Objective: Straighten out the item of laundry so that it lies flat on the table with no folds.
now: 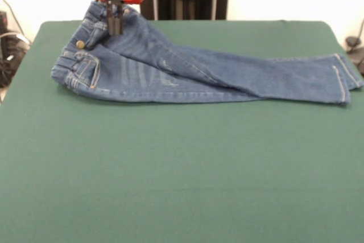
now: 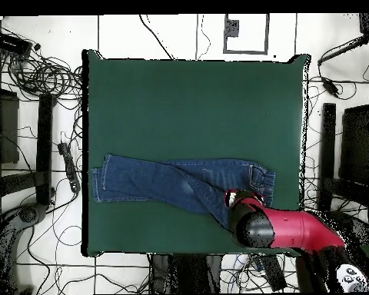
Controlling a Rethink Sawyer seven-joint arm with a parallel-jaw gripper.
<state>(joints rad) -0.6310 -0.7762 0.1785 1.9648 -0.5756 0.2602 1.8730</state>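
Pinching the raised waistband corner of the small pair of blue denim jeans [image 1: 187, 72], the black gripper [image 1: 114, 22] under its red wrist housing has its fingers pressed together on a peak of cloth, and the denim rises to them from the dark green felt-topped counter [image 1: 170, 169]. The jeans lie near the counter's edge on the robot's side, waist at one end, legs running long toward the other end, where the hems sit close to the side edge. One leg lies folded over the other, crossing it near the knee, and the front view shows the brass button [image 1: 80, 44] and a pocket on the bunched hip.

From here the main risk, as I judge it, is that a pull on this one corner drags the whole garment instead of opening the fold, because nothing pins the legs. A pull toward the robot could slide the waist off the counter edge. Only a thin pinch of cloth is held, so it may slip free mid-drag and drop crumpled.
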